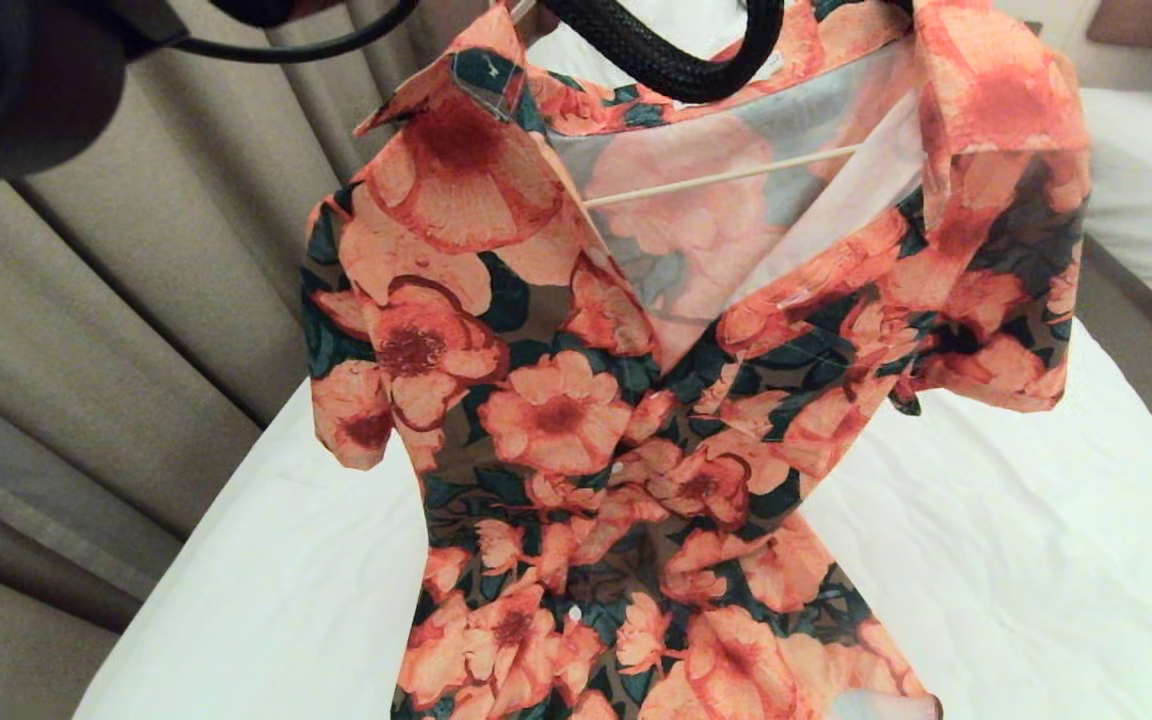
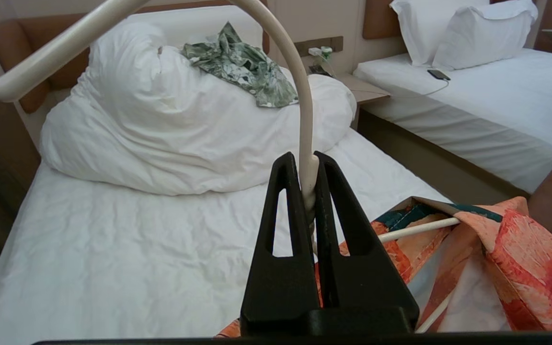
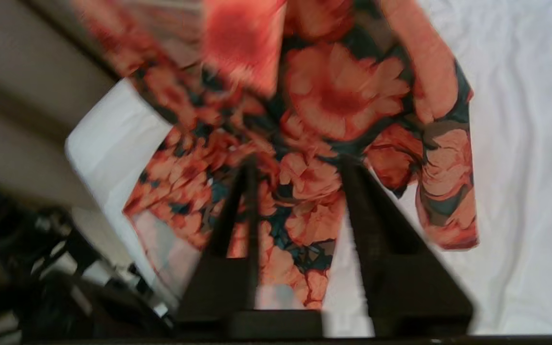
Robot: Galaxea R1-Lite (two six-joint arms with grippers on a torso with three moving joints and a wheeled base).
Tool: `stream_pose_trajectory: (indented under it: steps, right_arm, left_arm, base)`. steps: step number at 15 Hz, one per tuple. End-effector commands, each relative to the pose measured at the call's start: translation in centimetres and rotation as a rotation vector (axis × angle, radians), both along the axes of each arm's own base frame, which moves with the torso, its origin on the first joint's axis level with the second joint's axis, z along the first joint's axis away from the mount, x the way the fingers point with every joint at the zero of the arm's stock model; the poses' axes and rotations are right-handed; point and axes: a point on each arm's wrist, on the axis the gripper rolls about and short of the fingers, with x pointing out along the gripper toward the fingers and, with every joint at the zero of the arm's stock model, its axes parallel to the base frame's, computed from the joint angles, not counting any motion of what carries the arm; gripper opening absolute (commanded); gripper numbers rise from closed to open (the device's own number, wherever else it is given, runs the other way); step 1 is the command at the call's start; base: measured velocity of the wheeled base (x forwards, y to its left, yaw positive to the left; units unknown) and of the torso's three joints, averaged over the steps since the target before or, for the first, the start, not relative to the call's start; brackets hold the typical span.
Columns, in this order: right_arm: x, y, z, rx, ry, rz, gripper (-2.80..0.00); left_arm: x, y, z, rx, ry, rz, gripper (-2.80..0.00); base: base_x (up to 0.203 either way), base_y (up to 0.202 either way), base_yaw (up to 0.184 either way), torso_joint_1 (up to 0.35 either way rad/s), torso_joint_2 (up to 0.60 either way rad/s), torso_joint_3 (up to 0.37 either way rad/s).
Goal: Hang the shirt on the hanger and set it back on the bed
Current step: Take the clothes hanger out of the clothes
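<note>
**Ana:** Black fingers of the left gripper fill the near part of its wrist view, pinched on the neck of the hanger, just below the curved hook.

**Ben:** And the shirt?

**Ana:** It hangs on that hanger above the bed, collar open, with the hanger's bar showing through the neck and the hem trailing down toward the sheet.

**Ben:** What about the right gripper?

**Ana:** Its jaws stand apart with nothing between them; it looks down on the shirt's front from above the bed.

**Ben:** Anything else on the bed?

**Ana:** A bunched duvet at its far end, with a green leaf-print garment lying on top. A second bed stands beside it, holding pillows and a phone.
</note>
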Motion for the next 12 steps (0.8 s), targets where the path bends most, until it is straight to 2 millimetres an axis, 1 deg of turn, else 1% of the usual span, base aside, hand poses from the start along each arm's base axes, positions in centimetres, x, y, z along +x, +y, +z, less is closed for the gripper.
stream_pose_trajectory:
  steps: [1, 2, 3, 5, 8, 11, 12]
  right_arm:
    - [4.1, 2.1, -0.3, -0.002, 0.073, -0.159, 0.0]
    - [4.4, 2.9, 0.2, 0.012, 0.057, -0.185, 0.0]
    - [4.6, 3.4, 0.4, 0.012, 0.051, -0.206, 0.0]
    - [5.0, 4.5, 0.5, 0.021, 0.038, -0.191, 0.0]
    - [4.3, 6.0, 0.5, 0.039, 0.05, -0.111, 0.0]
    - [3.2, 5.6, 0.9, 0.049, 0.032, -0.106, 0.0]
    - [3.2, 5.6, 0.9, 0.051, 0.031, -0.103, 0.0]
  left_arm:
    - [0.4, -0.1, -0.2, -0.004, 0.009, 0.008, -2.8]
    - [0.6, 0.2, -0.1, -0.008, 0.009, 0.019, -2.8]
    - [0.7, 0.3, -0.1, -0.011, 0.009, 0.022, -2.8]
    - [0.6, 0.5, 0.1, -0.017, 0.006, 0.023, -2.8]
    - [0.8, 0.4, 0.0, -0.022, 0.014, 0.022, -2.8]
    - [1.4, 0.8, -0.1, -0.036, 0.023, 0.038, -2.8]
    - [1.4, 0.8, -0.1, -0.038, 0.026, 0.036, -2.8]
  base:
    - [0.0, 0.0, 0.0, 0.0, 0.0, 0.0]
    - [0.0, 0.0, 0.0, 0.0, 0.0, 0.0]
    - [0.0, 0.0, 0.0, 0.0, 0.0, 0.0]
    - [0.0, 0.0, 0.0, 0.0, 0.0, 0.0]
    - [0.0, 0.0, 0.0, 0.0, 0.0, 0.0]
    - [0.0, 0.0, 0.0, 0.0, 0.0, 0.0]
    - [0.0, 0.0, 0.0, 0.0, 0.0, 0.0]
